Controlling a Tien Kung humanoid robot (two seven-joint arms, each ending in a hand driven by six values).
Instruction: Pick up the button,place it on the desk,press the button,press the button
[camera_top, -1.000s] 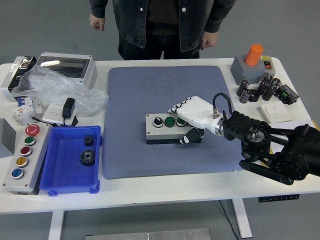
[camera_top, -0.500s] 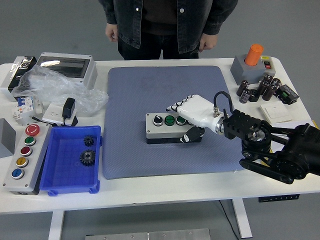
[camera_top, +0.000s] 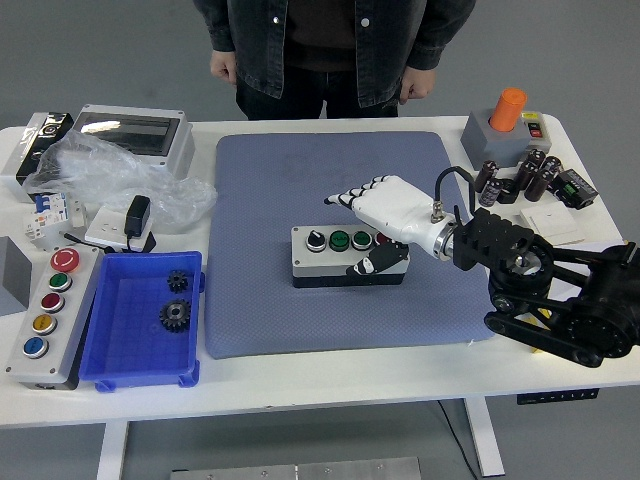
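Over the middle of the blue mat (camera_top: 330, 190) on the white counter (camera_top: 300, 375), my right hand (camera_top: 392, 215) rises above the button box (camera_top: 340, 257), its white fingers (camera_top: 345, 197) spread and holding nothing, the thumb hanging just in front of the box's near face. I judge the box to be set flat on the mat so it stays put under a downward push, and my hand is lifting away from it after the press. The box is a low grey case with a black base; its top carries a black-and-white selector knob, two green buttons and what looks like a red one, partly hidden by my palm. My left arm is out of sight.
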